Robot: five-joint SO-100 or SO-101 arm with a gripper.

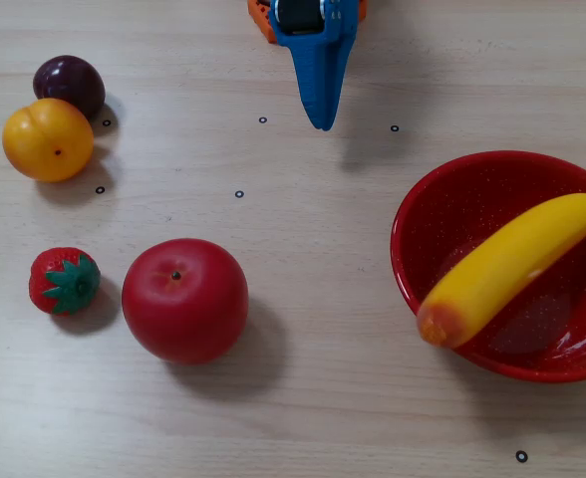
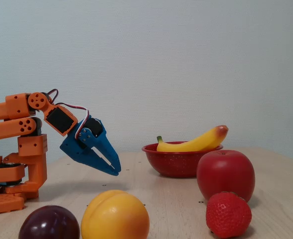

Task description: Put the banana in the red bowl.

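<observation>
The yellow banana (image 1: 512, 267) lies across the red bowl (image 1: 447, 209) at the right, its orange-brown tip resting over the near rim. In a fixed view from the side, the banana (image 2: 196, 142) sits in the red bowl (image 2: 174, 164) with its tip raised. My blue gripper (image 1: 321, 119) hangs at the top centre, well left of the bowl, its jaws together and holding nothing. From the side the gripper (image 2: 115, 170) points down toward the table, shut.
A red apple (image 1: 184, 299), a strawberry (image 1: 64, 281), a yellow-orange fruit (image 1: 48, 139) and a dark plum (image 1: 69, 84) lie on the left of the wooden table. The orange arm base (image 2: 12, 164) stands at the left.
</observation>
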